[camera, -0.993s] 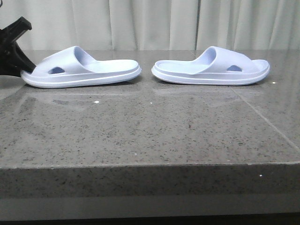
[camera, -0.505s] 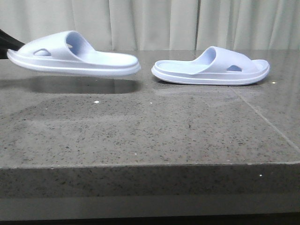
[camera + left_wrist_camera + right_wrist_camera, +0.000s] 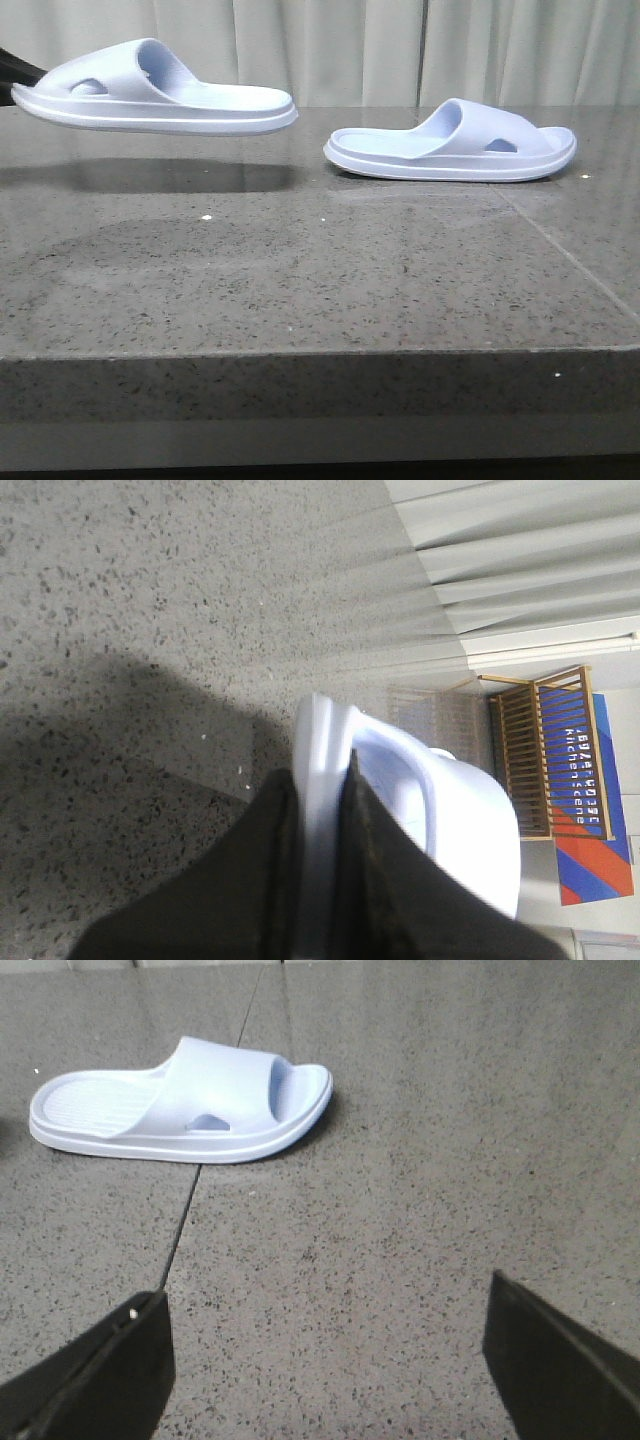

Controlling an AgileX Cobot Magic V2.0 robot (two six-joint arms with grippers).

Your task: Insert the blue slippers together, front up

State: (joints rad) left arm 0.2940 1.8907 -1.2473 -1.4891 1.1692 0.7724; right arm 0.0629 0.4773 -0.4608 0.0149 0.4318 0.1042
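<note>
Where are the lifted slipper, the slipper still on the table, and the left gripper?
lifted slipper (image 3: 160,95): front view, on its strap.
resting slipper (image 3: 450,145): front view, on its strap side.
left gripper (image 3: 318,880): left wrist view, between the fingertips clamping the slipper's sole edge.

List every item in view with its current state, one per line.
Left slipper: lifted off the table, sole down, roughly level, gripped at its edge.
Right slipper: flat on the table, sole down, untouched.
Left pincer: shut on the left slipper's sole edge.
Right pincer: open, empty, above the table, apart from the right slipper.
</note>
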